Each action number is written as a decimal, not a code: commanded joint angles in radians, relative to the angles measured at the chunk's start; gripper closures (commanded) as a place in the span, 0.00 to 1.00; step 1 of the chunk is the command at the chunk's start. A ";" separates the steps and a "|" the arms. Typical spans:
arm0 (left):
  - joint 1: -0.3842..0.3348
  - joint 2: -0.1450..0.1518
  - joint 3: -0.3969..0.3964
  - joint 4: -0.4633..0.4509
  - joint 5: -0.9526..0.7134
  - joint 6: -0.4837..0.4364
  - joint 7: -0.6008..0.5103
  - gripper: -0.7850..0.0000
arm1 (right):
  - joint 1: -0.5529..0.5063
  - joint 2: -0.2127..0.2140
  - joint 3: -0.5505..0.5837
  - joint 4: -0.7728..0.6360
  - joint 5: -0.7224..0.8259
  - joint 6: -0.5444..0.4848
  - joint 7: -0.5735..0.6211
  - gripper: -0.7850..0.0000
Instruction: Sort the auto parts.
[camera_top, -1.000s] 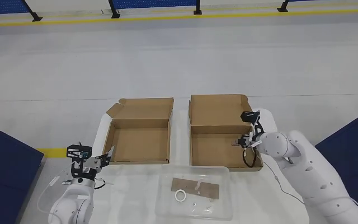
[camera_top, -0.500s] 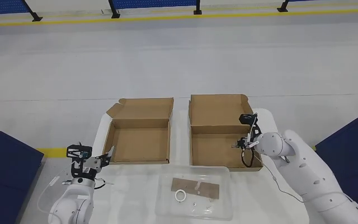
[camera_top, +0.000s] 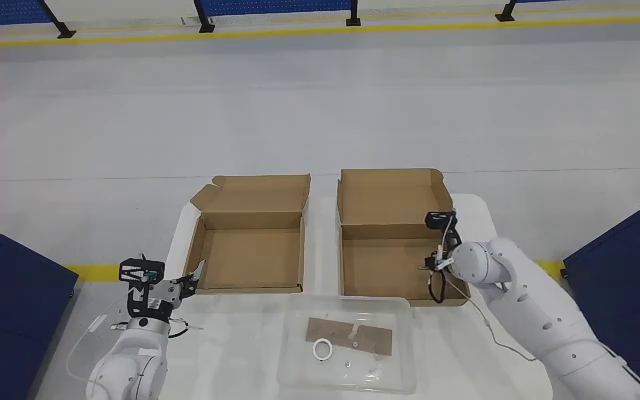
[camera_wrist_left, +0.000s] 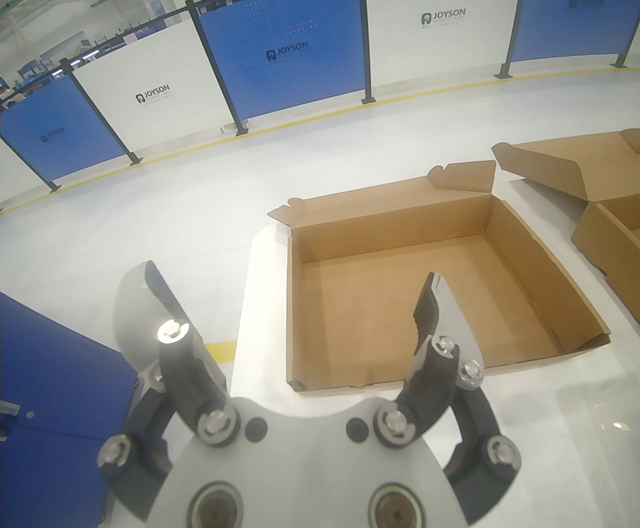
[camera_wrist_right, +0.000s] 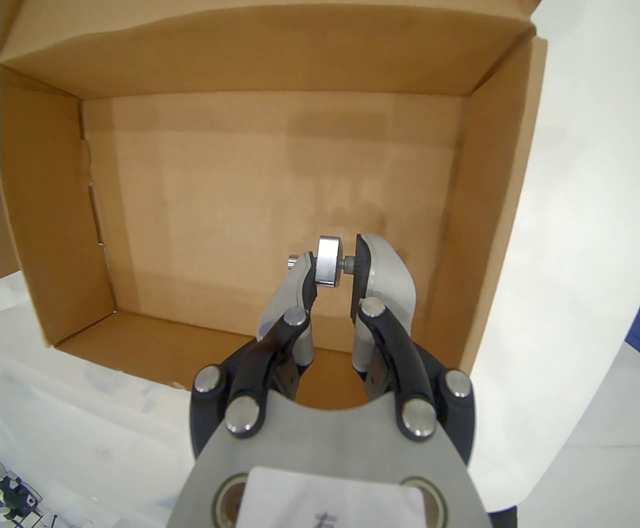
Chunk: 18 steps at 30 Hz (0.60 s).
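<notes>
While the white tabletop (camera_top: 322, 250) carries everything, its far half is taken by two open cardboard boxes that sit side by side, flaps raised at the far edge. The left box (camera_top: 250, 258) (camera_wrist_left: 400, 300) and the right box (camera_top: 385, 265) (camera_wrist_right: 250, 175) both have bare floors. A clear tray (camera_top: 400, 350) lies at the near edge, just in front of the gap between them.

The right arm (camera_top: 530, 300) comes in from the tabletop's near right corner, bent at the elbow, its forearm angled toward the right box's near right corner. The left arm (camera_top: 135, 360) stands at the near left corner, its wrist aimed at the left box's near left corner.

The right gripper (camera_top: 432, 262) (camera_wrist_right: 334, 260) hangs above the right box's floor, close to its near wall and toward its right wall, pointing down into the box. The left gripper (camera_top: 190, 277) (camera_wrist_left: 291, 275) sits just outside the left box with its fingers spread wide and nothing between them.

Inside the tray lies a flat cardboard strip (camera_top: 350, 335), with a white ring (camera_top: 322, 349) just beside its near left end. Smallest is the metal roller (camera_wrist_right: 328, 261), pinched between the right gripper's fingertips, its pin running across from one fingertip to the other, clear of the box floor.
</notes>
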 joint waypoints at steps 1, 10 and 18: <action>0.000 0.000 0.000 0.000 0.000 0.000 0.000 0.00 | 0.015 -0.008 -0.018 0.026 -0.011 0.004 0.004 1.00; 0.000 0.000 0.000 0.000 0.000 0.000 0.000 0.00 | 0.084 -0.050 -0.084 0.158 0.000 -0.011 0.001 1.00; 0.000 0.000 0.000 0.000 0.000 0.000 0.000 0.00 | 0.128 -0.081 -0.116 0.237 0.003 -0.013 -0.015 1.00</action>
